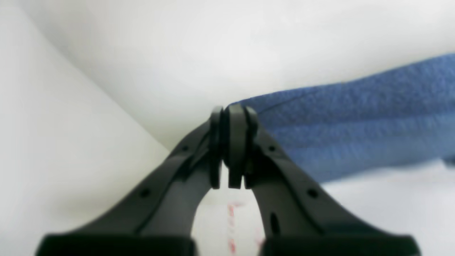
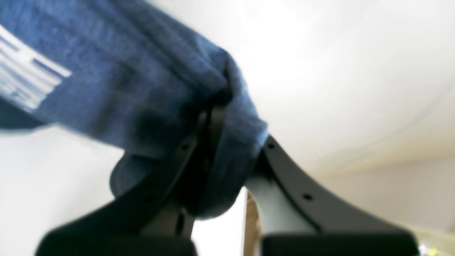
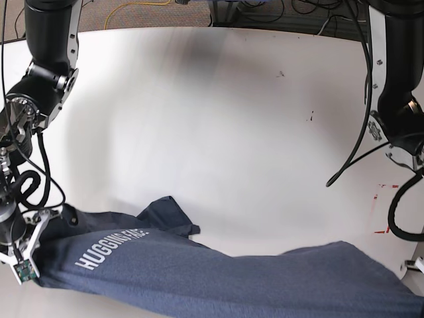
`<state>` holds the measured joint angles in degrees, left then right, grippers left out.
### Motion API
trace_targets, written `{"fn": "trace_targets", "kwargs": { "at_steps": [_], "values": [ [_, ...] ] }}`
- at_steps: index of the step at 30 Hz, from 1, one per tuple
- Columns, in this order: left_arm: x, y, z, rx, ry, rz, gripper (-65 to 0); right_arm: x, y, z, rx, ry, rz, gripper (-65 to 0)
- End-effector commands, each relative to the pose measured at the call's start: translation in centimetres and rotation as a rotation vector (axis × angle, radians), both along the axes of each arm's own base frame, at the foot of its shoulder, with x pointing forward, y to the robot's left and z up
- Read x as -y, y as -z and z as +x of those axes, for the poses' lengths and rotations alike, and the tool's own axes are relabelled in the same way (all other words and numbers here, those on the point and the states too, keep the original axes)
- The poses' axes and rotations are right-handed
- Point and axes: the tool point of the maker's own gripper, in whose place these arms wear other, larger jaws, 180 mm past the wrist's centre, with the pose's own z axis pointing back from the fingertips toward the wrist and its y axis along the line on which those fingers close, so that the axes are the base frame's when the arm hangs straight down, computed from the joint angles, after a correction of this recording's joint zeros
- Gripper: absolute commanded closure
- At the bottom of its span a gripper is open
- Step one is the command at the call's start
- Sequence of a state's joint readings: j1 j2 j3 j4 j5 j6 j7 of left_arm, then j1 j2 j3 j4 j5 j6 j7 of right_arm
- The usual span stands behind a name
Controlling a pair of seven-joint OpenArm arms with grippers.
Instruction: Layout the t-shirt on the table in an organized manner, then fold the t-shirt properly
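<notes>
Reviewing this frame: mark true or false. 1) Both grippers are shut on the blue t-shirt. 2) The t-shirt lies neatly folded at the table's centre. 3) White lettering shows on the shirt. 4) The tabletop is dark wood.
1) True: the left gripper pinches an edge of the blue fabric t-shirt, and the right gripper is clamped on a bunched fold of it.
2) False: it is stretched out unfolded along the near edge, between the two arms.
3) True: white lettering shows near the right arm's end.
4) False: the table is glossy white.

Grey carpeted floor (image 3: 159, 13) with yellow cable (image 3: 136, 9) beyond the far edge.
</notes>
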<state>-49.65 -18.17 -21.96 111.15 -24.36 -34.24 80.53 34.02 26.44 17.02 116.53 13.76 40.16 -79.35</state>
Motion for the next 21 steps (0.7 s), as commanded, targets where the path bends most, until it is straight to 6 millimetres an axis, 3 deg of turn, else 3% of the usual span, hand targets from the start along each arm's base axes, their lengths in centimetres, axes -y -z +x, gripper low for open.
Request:
{"fn": "trace_targets", "kwargs": {
  "at_steps": [1,7,13,21],
  "values": [
    [-1.6,2.5,-0.7,-0.039,-0.062,-0.02,-0.1,0.9,1.4,-0.8,-0.023,0.023,0.014,0.0],
    [-2.5,12.0,-3.1,-0.238,-0.064,-0.062,-0.1,0.5,8.8,-3.4,-0.182,0.01,0.098,0.0],
    [-5.1,20.8,-8.2,-0.445,-0.131,-0.138,-0.1,-0.1,16.1,-7.4,-0.354,0.037,0.179,0.0],
    [-5.6,28.4,-15.1,-0.646,-0.138,-0.205,-0.1,-3.0,23.0,-12.6,-0.489,-0.007,0.284,0.0]
  ]
}}
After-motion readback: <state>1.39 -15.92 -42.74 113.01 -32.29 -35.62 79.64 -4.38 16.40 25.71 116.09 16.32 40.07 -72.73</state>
